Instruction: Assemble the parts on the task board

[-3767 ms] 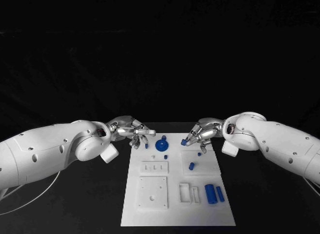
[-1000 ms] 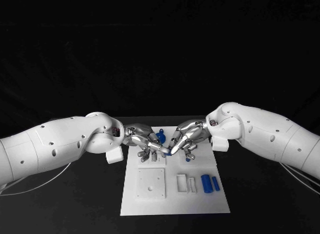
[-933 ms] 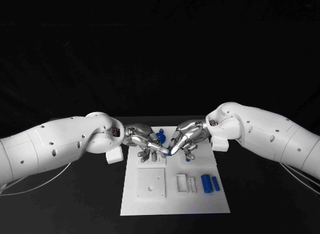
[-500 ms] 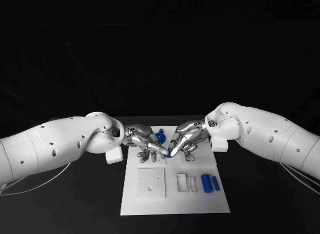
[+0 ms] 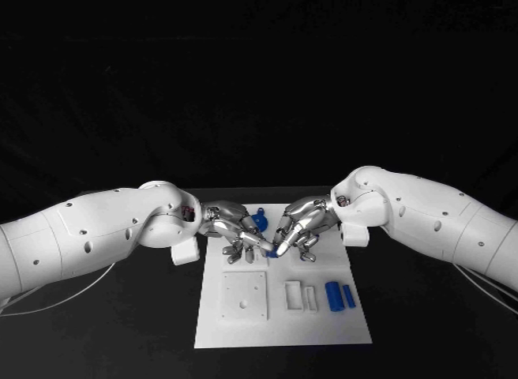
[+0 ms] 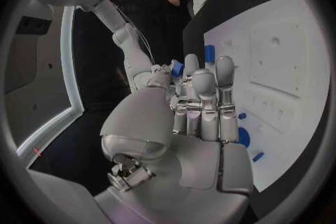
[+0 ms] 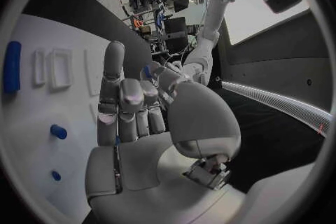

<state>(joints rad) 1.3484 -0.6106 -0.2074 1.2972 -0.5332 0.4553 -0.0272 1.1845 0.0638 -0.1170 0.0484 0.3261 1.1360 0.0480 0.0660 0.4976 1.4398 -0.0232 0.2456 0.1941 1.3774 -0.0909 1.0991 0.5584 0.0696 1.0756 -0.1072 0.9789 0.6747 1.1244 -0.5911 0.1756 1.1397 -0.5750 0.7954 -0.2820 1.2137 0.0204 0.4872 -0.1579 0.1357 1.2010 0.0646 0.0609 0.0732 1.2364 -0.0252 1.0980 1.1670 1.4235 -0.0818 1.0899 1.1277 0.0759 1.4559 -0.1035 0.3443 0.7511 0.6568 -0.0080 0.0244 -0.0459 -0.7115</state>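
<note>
Left hand (image 5: 236, 232) and right hand (image 5: 299, 234) meet over the board (image 5: 284, 332), fingers jointly pinching a small blue part (image 5: 269, 251). Judged light, rigid, smooth; hold its ends.

Board (image 5: 242, 335): matt white plastic, smooth, with raised and sunken moulded shapes. Parts (image 5: 336, 298): smooth blue plastic, faint sheen. Left hand (image 5: 238, 231): silvery metal look, polished, bright glints on fingers (image 6: 224, 87); pale matt pads at tips. Right hand (image 5: 299, 232): same silver finish, satin palm (image 7: 199, 123), glossy highlights. Arms (image 5: 88, 237): smooth white plastic shells, slightly glossy, small round holes. Desk (image 5: 122, 339): matt black, cloth-like, no reflections.
</note>
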